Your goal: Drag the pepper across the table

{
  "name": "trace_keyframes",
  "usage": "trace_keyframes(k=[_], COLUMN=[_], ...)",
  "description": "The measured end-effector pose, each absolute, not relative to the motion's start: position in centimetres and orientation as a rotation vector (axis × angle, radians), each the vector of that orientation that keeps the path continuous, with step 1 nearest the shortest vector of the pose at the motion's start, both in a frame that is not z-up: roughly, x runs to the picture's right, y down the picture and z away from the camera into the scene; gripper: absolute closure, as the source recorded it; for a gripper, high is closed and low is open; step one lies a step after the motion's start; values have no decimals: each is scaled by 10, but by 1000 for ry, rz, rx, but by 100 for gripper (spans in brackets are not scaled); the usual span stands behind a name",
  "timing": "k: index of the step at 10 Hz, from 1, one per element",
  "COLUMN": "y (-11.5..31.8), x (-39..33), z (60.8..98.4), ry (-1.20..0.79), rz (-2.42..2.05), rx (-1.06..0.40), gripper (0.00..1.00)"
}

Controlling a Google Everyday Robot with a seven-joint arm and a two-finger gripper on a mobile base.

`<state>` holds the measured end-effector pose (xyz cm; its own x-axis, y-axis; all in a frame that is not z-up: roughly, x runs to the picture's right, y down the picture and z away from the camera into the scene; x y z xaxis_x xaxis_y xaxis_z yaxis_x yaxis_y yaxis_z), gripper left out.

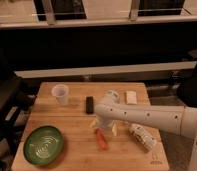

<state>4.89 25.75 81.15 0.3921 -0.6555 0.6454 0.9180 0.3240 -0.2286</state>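
Note:
The orange-red pepper (100, 139) lies on the wooden table (77, 120) near its middle front, pointing toward the front edge. My gripper (103, 126), on the white arm that reaches in from the right, hangs just over the pepper's far end. Its pale fingers (94, 122) are spread, one on each side of that end. I cannot tell whether they touch the pepper.
A clear plastic bottle (142, 136) lies on its side right of the pepper. A black block (89, 104), a clear cup (60, 93) and a small beige piece (131, 97) sit toward the back. A green plate (43, 144) is at the front left.

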Motion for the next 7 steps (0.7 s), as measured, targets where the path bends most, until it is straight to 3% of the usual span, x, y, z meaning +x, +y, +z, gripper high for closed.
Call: trace_keyframes(k=[3,7], y=[288,286], x=[50,51], z=[816,814], ry=[-527,-526], rz=[-1064,-1065], rx=[-672,-675], gripper=[20,20])
